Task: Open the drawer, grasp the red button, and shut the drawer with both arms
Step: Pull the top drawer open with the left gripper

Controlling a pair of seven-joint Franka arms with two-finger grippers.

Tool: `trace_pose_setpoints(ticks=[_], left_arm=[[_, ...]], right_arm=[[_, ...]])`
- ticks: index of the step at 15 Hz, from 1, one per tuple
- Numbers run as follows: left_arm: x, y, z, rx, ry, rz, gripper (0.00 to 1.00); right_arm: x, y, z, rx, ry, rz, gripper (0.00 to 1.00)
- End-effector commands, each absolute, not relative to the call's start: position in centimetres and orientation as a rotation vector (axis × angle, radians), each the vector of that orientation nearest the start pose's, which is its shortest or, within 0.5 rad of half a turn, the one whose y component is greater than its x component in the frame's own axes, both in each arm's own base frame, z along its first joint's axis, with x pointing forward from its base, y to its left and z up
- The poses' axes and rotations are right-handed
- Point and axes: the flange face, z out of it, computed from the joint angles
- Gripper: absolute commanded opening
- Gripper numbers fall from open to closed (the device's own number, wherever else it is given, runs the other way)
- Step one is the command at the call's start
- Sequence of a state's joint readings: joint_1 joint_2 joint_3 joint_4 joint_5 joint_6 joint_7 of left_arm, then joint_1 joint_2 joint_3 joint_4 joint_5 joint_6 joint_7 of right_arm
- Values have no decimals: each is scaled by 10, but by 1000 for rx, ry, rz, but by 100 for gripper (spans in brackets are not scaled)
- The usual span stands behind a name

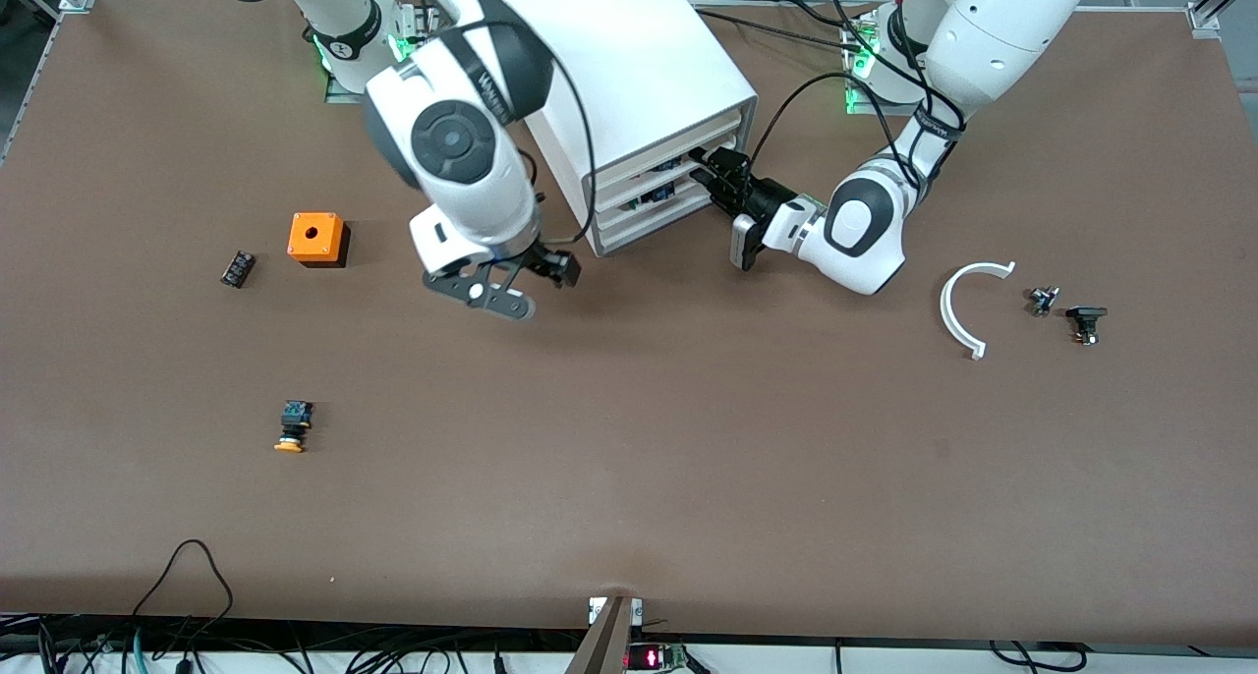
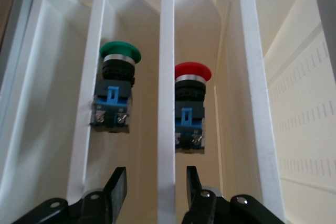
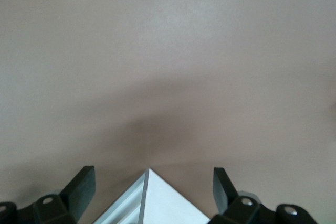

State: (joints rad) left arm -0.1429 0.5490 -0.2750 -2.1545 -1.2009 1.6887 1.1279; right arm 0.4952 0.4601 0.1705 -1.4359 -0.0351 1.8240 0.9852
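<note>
**Two buttons in the drawer, left claw straddling a divider**

Two mushroom-cap push buttons lie inside the drawer (image 2: 247,77), each in its own slot between white plastic slats. The button (image 2: 190,107), red-capped, sits in the compartment beside the green-capped one (image 2: 116,90); a tall divider (image 2: 166,103) stands between them.

Left gripper (image 2: 156,190): at the cabinet (image 1: 629,75) front, fingers partly spread, grasping nothing, one on each side of the divider. Red button lies at roughly 1 o'clock from the fingertips, apart from them.

Right gripper (image 1: 521,286): released, wide, hanging over bare table at about 7 o'clock from the cabinet; this arm is moving.

Handling, as a guess: button looks light, rigid, hard plastic with a metal collar. Cap is smooth and domed, likely slippery; the blocky blue-and-black body offers flat faces, the better hold. Slot is narrow, so the fingers would need to enter along its length.

Materials: drawer walls glossy cream plastic, thin and probably a little flexible; tabletop (image 1: 629,438) matte brown. Orange-yellow capped button (image 1: 292,426) and orange box (image 1: 315,239) lie out toward the right arm's end.
</note>
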Motion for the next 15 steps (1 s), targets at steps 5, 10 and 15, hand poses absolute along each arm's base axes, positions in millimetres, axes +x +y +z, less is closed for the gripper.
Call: trace_pose_setpoints(ticks=[5,10,15], left_arm=[[408,-286,166,1600,-562,-422,0],[443,-270,179,1638,-526,-387,0],[507,-238,199,1740,-502,-373,0]], right_arm=[[531,421,445,-3132,508,110,99],[529,423,445,-3131,514,112,99],[538,424,451,-3089,664,66,99]])
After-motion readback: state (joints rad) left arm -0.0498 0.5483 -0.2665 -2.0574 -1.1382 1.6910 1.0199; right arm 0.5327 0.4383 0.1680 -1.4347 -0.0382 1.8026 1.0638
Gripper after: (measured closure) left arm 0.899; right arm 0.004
